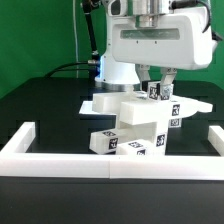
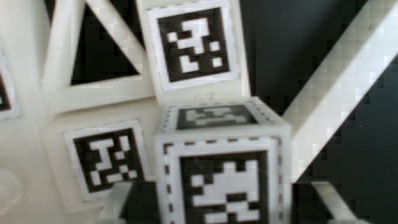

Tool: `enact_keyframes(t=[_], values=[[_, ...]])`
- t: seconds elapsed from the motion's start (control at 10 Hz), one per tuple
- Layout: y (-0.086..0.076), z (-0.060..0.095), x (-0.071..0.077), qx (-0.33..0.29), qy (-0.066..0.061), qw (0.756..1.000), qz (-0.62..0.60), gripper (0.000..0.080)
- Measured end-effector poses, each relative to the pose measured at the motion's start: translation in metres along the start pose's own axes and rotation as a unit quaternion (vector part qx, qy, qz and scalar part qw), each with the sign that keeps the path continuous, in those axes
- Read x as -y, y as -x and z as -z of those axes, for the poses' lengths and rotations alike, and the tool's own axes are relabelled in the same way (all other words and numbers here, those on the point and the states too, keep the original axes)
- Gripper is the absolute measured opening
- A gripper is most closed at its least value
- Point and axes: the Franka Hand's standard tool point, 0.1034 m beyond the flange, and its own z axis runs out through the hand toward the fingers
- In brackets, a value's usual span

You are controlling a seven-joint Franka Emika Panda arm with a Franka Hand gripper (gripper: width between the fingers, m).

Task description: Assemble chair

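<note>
White glossy arm [image 1: 118, 70]; boxy white gripper [image 1: 160, 84] body with light fingers [image 1: 170, 78]; black cable [image 1: 68, 68] at base

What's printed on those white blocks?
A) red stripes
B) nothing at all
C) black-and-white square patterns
C: the blocks carry black-and-white square tags, plainest up close in the wrist view.
</note>
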Motion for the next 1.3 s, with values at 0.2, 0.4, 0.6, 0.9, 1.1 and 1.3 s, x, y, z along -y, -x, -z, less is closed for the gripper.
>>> enact_keyframes(t=[0.2,0.4,0.6,0.9,1.1,1.3], values=[[0.0,0.0,0.0,0.0,0.0,1.0,0.022,0.0499],[0.007,0.0,0.004,-0.001,0.001,0.999,0.052,0.0621],[0.01,-0.001,0.005,-0.003,0.0,0.987,0.16,0.0642],[0.011,-0.005,0.006,-0.023,-0.01,0.953,0.303,0.0649],[0.011,-0.005,0.006,-0.027,-0.005,0.927,0.375,0.0649],[0.01,-0.005,0.005,-0.027,-0.002,0.901,0.433,0.0649]])
